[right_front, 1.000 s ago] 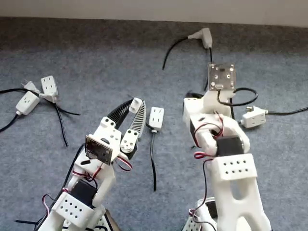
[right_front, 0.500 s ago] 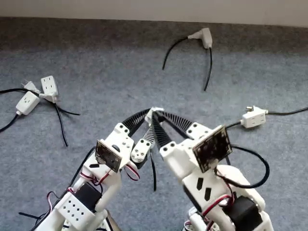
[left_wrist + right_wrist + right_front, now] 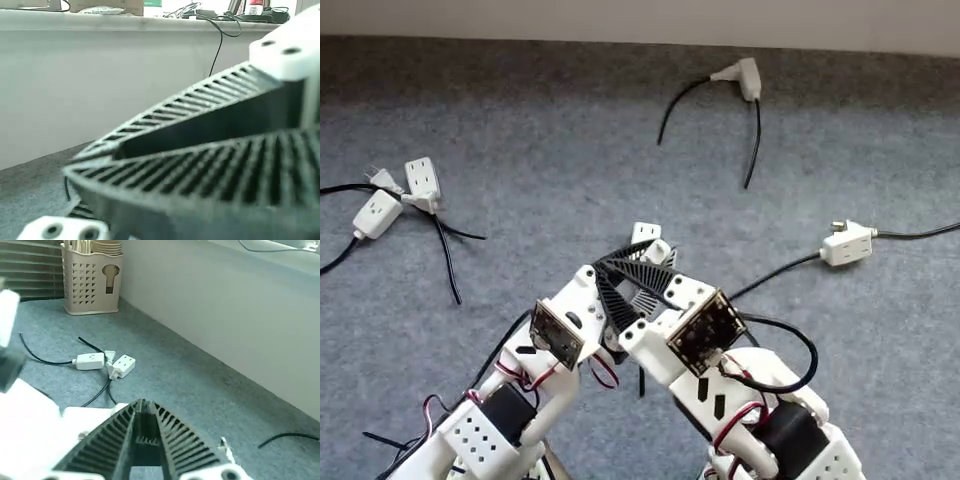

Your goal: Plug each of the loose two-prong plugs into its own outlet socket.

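Note:
A white outlet socket [image 3: 644, 233] lies on the grey carpet at the middle, its black cord running toward me under the arms. My left gripper [image 3: 656, 253] is right at it, with a small white piece at its tip. My right gripper [image 3: 607, 266] crosses in front of the left one and points left; its ribbed fingers [image 3: 165, 435] meet at the tips, shut, with nothing seen between them. Those same ribbed fingers [image 3: 200, 165] pass close in front of the left wrist camera. A white outlet with a plug [image 3: 741, 74] in it lies at the far side.
Another outlet [image 3: 847, 243] with a cord lies at the right. Two white outlet pieces [image 3: 376, 212] [image 3: 422, 177] with cords lie at the far left, seen again as white outlet pieces [image 3: 91, 360] [image 3: 123, 365]. A beige basket [image 3: 92, 277] stands by the wall.
My right arm swung in from the far right to the centre and now crosses the left gripper. The left gripper moved right to the middle outlet, and both drew a little nearer.

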Controlling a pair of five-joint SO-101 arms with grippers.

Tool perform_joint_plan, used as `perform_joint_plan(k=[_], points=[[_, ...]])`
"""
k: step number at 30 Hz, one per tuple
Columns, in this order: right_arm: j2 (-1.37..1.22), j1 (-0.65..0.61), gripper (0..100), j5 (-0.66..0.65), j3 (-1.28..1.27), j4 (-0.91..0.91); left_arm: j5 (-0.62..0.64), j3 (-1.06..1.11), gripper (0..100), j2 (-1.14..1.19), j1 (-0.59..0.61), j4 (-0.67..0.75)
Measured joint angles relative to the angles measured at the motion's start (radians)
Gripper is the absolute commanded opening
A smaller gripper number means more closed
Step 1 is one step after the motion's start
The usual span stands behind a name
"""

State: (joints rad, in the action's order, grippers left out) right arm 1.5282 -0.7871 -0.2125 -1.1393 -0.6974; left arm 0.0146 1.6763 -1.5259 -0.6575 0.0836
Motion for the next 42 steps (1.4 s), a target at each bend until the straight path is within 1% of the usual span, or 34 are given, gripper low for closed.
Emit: perform_joint_plan(k=[6, 11, 18, 22, 25, 28, 32, 35, 38, 42], points=[[0.000, 0.157, 0.8, -0.008, -0.078, 0.106, 0.000, 0.000, 1, 0.000, 0.000, -0.041], [0.003, 0.292, 0.8, -0.095, -0.164, 0.210, 0.002, 0.000, 1, 0.002, -0.006, -0.044], [0.006, 0.413, 0.8, -0.120, -0.273, 0.316, 0.003, 0.000, 1, -0.011, -0.009, -0.057], [0.006, 0.460, 0.8, -0.120, -0.308, 0.345, 0.003, 0.000, 1, -0.091, -0.003, -0.144], [0.005, 0.503, 0.8, -0.124, -0.353, 0.344, 0.000, 0.000, 1, -0.219, 0.029, -0.206], [-0.012, 0.517, 0.8, -0.124, -0.394, 0.338, 0.000, 0.000, 1, -0.270, 0.031, -0.250], [-0.009, 0.534, 0.8, -0.124, -0.393, 0.339, 0.000, 0.000, 1, -0.276, 0.037, -0.256], [-0.008, 0.574, 0.8, -0.124, -0.394, 0.339, 0.000, 0.000, 1, -0.276, 0.037, -0.259], [-0.011, 0.612, 0.8, -0.124, -0.356, 0.333, 0.000, 0.000, 1, -0.276, 0.037, -0.292], [-0.011, 0.611, 0.8, -0.124, -0.189, 0.255, 0.000, 0.000, 1, -0.276, 0.037, -0.308]])
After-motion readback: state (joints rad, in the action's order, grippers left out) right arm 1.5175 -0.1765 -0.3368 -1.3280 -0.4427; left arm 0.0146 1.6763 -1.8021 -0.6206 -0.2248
